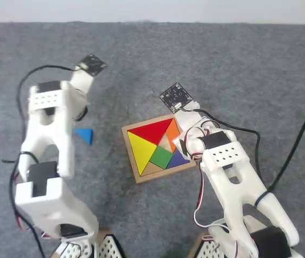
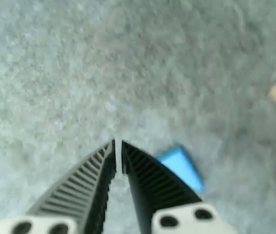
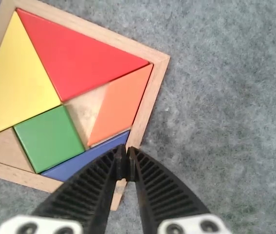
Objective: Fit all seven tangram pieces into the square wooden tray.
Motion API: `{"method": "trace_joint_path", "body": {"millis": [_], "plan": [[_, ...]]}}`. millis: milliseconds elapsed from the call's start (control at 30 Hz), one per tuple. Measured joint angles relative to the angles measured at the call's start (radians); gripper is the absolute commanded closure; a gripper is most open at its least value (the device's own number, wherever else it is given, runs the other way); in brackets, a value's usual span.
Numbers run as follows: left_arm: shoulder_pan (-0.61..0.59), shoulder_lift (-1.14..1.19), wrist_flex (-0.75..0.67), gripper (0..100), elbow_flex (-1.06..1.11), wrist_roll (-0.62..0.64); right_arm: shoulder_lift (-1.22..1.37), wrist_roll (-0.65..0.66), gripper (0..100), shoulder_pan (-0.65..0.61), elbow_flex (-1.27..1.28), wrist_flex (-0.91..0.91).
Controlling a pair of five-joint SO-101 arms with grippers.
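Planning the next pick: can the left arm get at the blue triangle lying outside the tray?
Probably yes. The blue triangle lies uncovered right beside the left gripper, with nothing between them; its fingers are shut, so they would have to open first.

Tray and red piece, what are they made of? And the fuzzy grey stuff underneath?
Tray: looks like light, unpainted wood. Its rim and bare inner patches are pale tan with faint grain.
Red piece: probably wood with a smooth, matte paint coat. The even colour hides any grain, so it could be plastic.
Grey cover: seems to be felt or short carpet, going by its fuzzy, mottled fibres.
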Motion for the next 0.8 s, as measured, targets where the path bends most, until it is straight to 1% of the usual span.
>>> {"method": "trace_joint_path", "body": {"millis": [67, 133, 233, 333, 533, 800], "plan": [[0.006, 0.017, -0.081, 97, 0.043, 0.041, 0.0, 0.0, 97.5, 0.0, 0.0, 0.0], [-0.002, 0.048, -0.13, 97, 0.077, 0.049, 0.0, 0.0, 97.5, 0.0, 0.0, 0.0], [-0.002, 0.064, -0.114, 97, 0.08, 0.04, 0.0, 0.0, 97.5, 0.0, 0.0, 0.0], [-0.014, 0.064, -0.037, 97, 0.08, -0.003, 0.0, 0.0, 97.5, 0.0, 0.0, 0.0], [-0.015, 0.064, 0.147, 97, 0.078, -0.14, 0.0, 0.0, 97.5, 0.0, 0.0, 0.0], [-0.015, 0.064, 0.373, 97, 0.078, -0.292, 0.0, 0.0, 97.5, 0.0, 0.0, 0.0]]}}
